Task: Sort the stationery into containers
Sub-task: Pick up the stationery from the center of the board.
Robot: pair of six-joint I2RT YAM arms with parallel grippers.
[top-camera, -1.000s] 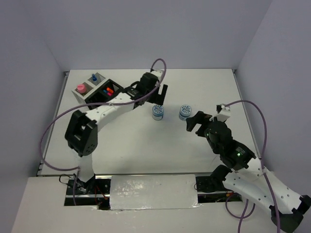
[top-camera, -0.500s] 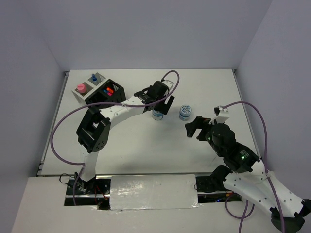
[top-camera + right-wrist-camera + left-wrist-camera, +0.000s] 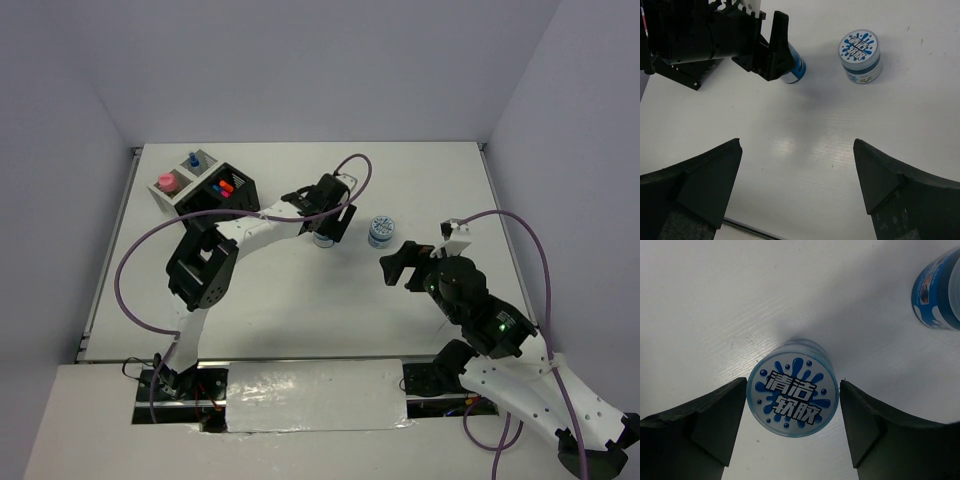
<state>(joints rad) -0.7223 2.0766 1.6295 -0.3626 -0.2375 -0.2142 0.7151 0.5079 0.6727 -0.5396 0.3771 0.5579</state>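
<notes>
White surface [image 3: 430, 180], top view: black mesh organiser [image 3: 238, 195] sits at its 10 o'clock corner. The right claw [image 3: 797, 150] is spread wide, holds nothing, and hovers at 5 o'clock of the second tin [image 3: 380, 230]. The left claw [image 3: 792, 385] straddles the first tin [image 3: 793, 396], upright near centre. Its fingers meet the lid rim on both sides; cannot tell if clamped. The second tin stands apart at 3 o'clock of the first.
</notes>
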